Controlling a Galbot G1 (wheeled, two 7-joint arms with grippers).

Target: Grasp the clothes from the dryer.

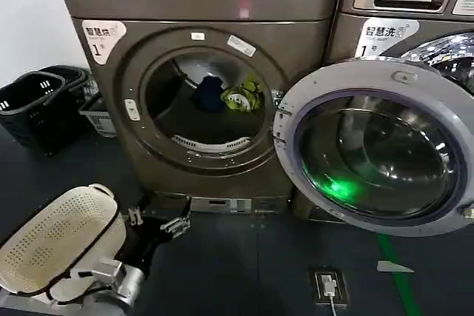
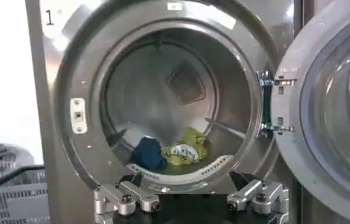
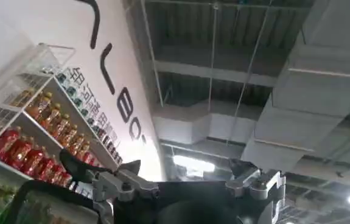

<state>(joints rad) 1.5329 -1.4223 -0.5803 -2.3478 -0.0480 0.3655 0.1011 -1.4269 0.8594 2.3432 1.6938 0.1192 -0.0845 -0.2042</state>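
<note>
Floor (image 1: pixel 244 257) dark | dryer (image 1: pixel 104 116) door (image 1: pixel 374 146) open | clothes (image 1: pixel 229 95) inside | left claw (image 1: pixel 157 220) wide, low

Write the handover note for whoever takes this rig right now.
Left gripper: open, empty, low in front of the dryer, facing the porthole.
Right gripper: open, empty, pointed up at the ceiling, away from the job.
Clothes: navy and yellow-green bundle on the drum floor; dryer door swung open to the right.
Done: door open, left arm lined up.
Left: reach in, grasp the clothes, pull them out.
</note>
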